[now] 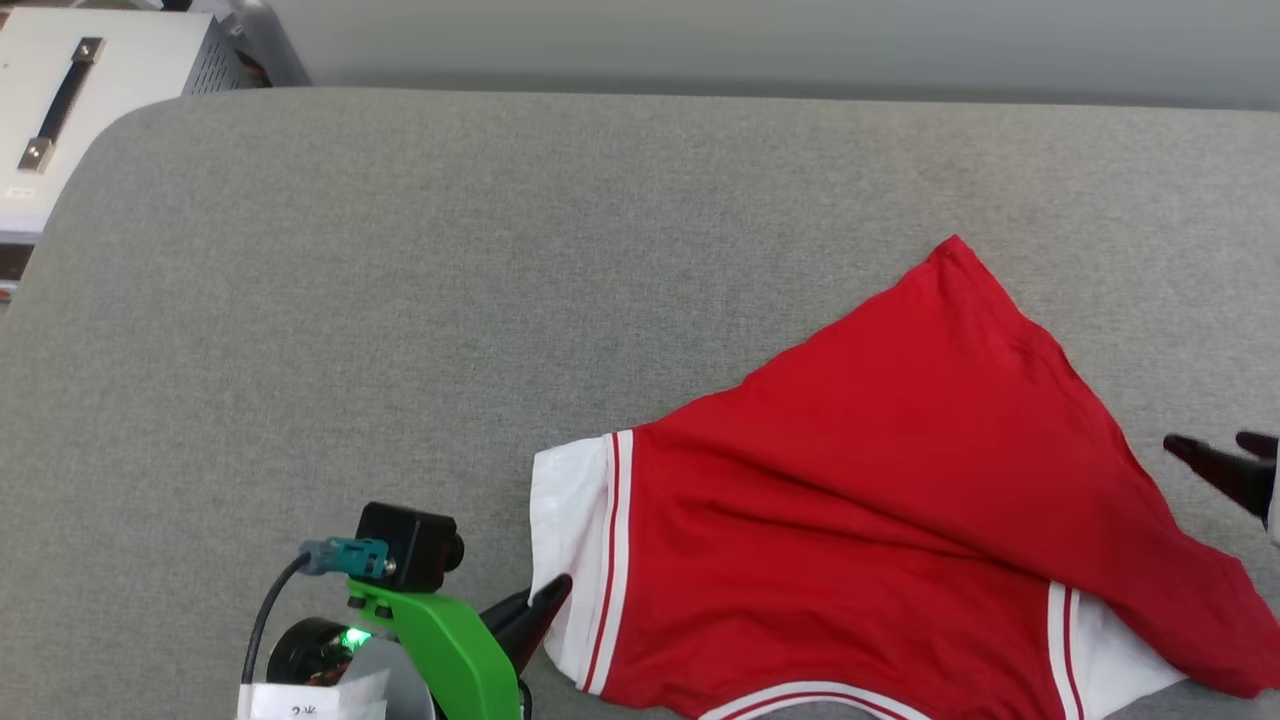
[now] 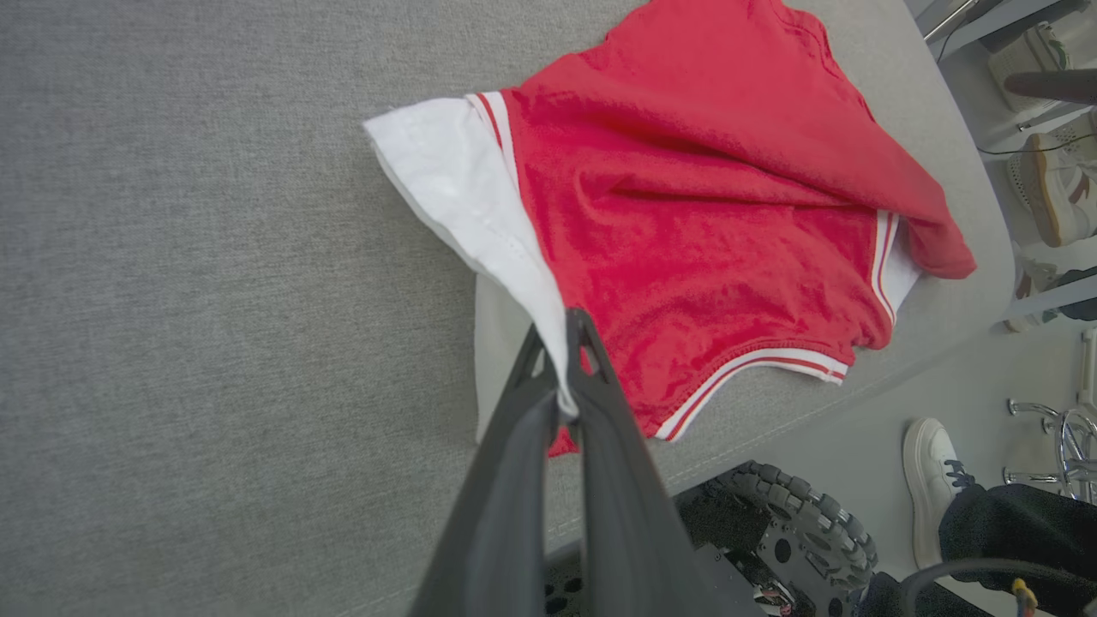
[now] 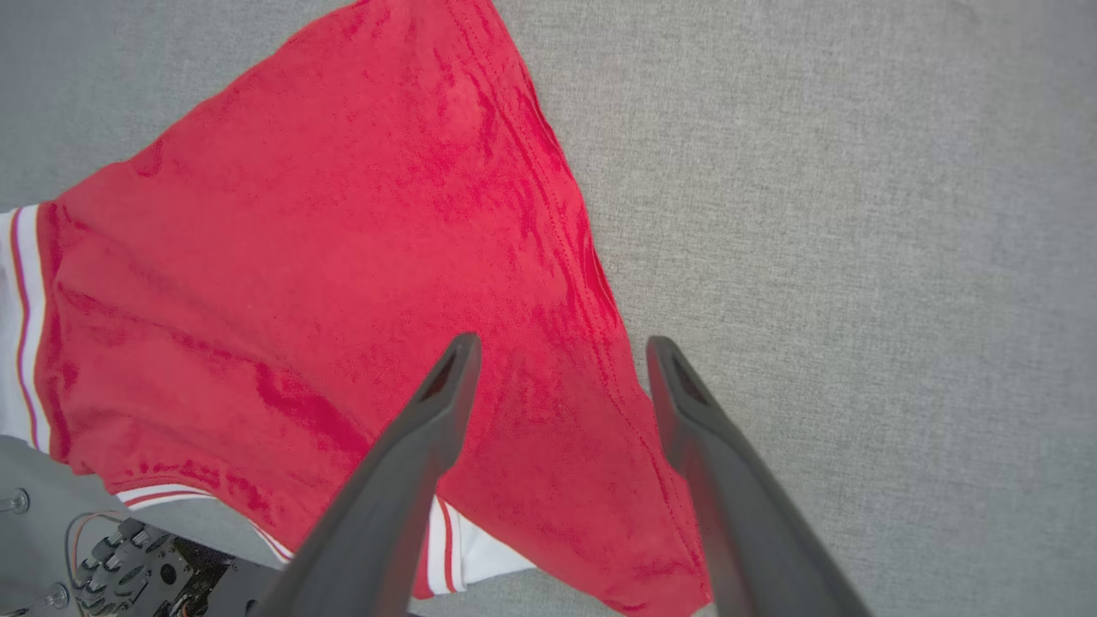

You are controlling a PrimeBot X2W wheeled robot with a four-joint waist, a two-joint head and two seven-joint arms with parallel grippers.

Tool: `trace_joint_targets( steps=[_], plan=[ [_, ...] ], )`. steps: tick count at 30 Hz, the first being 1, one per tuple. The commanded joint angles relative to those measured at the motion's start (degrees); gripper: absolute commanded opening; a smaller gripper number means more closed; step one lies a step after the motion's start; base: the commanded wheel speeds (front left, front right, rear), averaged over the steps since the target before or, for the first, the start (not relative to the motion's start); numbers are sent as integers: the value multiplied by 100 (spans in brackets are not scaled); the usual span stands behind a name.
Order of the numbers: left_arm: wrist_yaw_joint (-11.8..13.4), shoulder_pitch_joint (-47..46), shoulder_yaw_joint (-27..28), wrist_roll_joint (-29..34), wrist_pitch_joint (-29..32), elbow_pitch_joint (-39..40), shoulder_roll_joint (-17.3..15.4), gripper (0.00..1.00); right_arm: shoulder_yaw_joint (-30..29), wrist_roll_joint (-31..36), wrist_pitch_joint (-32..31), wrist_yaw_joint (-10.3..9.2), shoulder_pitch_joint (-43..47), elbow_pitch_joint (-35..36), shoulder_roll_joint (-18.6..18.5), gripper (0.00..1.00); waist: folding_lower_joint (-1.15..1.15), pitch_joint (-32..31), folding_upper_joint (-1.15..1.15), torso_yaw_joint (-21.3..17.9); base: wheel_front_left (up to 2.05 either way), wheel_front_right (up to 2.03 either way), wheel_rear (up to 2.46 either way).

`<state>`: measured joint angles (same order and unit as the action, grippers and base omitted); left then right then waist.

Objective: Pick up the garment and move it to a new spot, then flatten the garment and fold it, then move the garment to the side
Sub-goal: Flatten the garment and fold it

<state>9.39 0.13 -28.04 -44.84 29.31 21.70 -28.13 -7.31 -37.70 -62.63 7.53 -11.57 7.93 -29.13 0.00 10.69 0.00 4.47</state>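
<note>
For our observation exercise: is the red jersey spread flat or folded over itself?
Folded over, not flat: one red panel of the jersey lies diagonally across the body, with creases; left gripper pinches a white sleeve.

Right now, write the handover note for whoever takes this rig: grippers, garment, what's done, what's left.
Garment: lying on the grey table near the robot's side, rumpled, with the red body bunched diagonally across one sleeve.
Left gripper: shut on the edge of the other white sleeve.
Right gripper: open, holding nothing, poised over the red side edge.
Done: the garment is down on the table.
Left: flatten it, fold it, move it to the side.
</note>
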Motion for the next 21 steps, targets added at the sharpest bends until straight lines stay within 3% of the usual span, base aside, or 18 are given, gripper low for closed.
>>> trace_joint_targets(
  steps=[1, 10, 21],
  plan=[
    [40, -135, 10, 52, -1, 75, -24, 0, 67, -9, -111, -4, -323, 61, -8, 100, 0, 346, 0, 230, 0, 0, 0],
    [-39, -479, -36, 179, -51, 216, 50, 0, 607, 423, -718, -4, -1921, -415, 1, 100, 0, 1185, 0, 803, 0, 0, 0],
    [-175, -665, -204, 214, -153, 133, 226, 0, 985, 838, -710, -4, -2950, -1490, -160, 100, 0, 1620, 0, 1335, 0, 0, 0]
  ],
)
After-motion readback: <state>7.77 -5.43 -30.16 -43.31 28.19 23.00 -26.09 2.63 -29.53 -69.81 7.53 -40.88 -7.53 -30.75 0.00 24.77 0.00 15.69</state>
